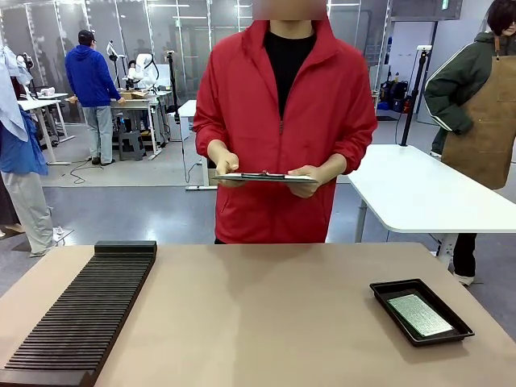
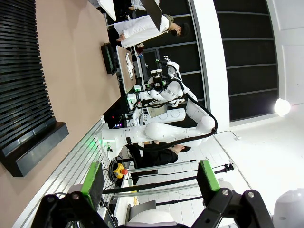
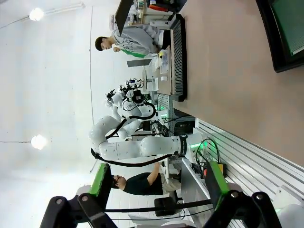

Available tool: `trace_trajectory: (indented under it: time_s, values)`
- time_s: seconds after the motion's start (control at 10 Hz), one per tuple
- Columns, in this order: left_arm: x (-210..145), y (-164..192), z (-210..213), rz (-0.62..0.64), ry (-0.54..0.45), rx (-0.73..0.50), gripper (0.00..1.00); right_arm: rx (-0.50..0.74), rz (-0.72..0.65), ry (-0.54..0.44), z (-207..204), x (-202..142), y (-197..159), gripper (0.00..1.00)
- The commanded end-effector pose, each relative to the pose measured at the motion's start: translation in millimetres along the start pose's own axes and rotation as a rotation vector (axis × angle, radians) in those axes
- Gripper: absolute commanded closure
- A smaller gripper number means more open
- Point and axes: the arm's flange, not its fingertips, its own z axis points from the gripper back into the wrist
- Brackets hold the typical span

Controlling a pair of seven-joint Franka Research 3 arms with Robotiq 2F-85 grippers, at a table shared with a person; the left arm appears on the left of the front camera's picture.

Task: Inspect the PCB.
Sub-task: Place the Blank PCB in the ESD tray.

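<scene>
Lying flat, PCB point(image 1: 419, 314) in black tray point(image 1: 385, 291)

Right hand point(image 3: 156, 187) at the bottom edge, green-padded fingers point(image 3: 100, 179) spread wide apart, nothing between them. Tan counter point(image 3: 228, 71) tipped sideways across the right half. At the top right corner, black shallow tray point(image 3: 274, 38) with the PCB point(image 3: 292, 23) lying flat inside, cut off by the edge. Farther along the counter, long black ribbed rack point(image 3: 178, 57). Beyond the counter's edge, the other white arm point(image 3: 137, 145) stretching across.
</scene>
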Motion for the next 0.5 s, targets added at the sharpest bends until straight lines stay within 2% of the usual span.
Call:
trace_trajectory:
  time_s: [0.0, 0.4]
  values:
    - [-1.6, -1.9, 0.6, 0.006, 0.005, 0.006, 0.0, -0.006, 0.005, 0.002, 1.0, -2.8, 3.1, 0.0]
    - [-1.6, -1.9, 0.6, 0.006, 0.005, 0.006, 0.0, -0.006, 0.005, 0.002, 1.0, -2.8, 3.1, 0.0]
